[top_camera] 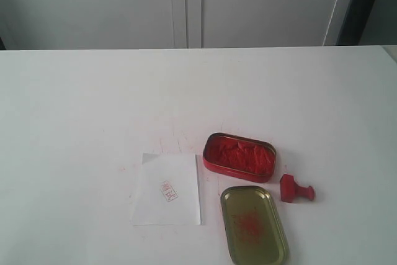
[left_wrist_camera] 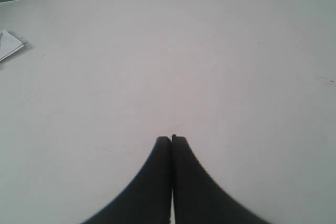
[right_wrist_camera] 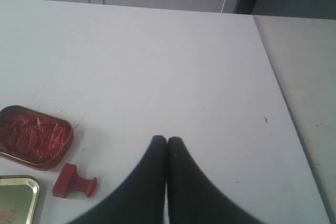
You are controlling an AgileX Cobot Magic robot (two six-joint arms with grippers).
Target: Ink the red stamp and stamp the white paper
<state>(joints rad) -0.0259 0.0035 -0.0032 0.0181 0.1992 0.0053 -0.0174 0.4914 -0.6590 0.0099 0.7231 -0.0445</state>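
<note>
Beside the ink tin (top_camera: 236,170), on the right arm's side, the red stamp (top_camera: 296,189) is lying tipped over, white paper (top_camera: 155,203) opposite, with left gripper (left_wrist_camera: 171,139) and right gripper (right_wrist_camera: 167,140) both hanging closed and empty, the right likely needing to open and pinch the handle squarely.

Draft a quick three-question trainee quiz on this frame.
1. True or false: the red stamp stands upright on the white paper.
2. The right claw is: A open; B shut, holding nothing; C shut on the stamp.
3. What mark shows on the paper?
Key: 1 false, it lies on its side beside the gold lid; 2 B; 3 a red imprint.
</note>
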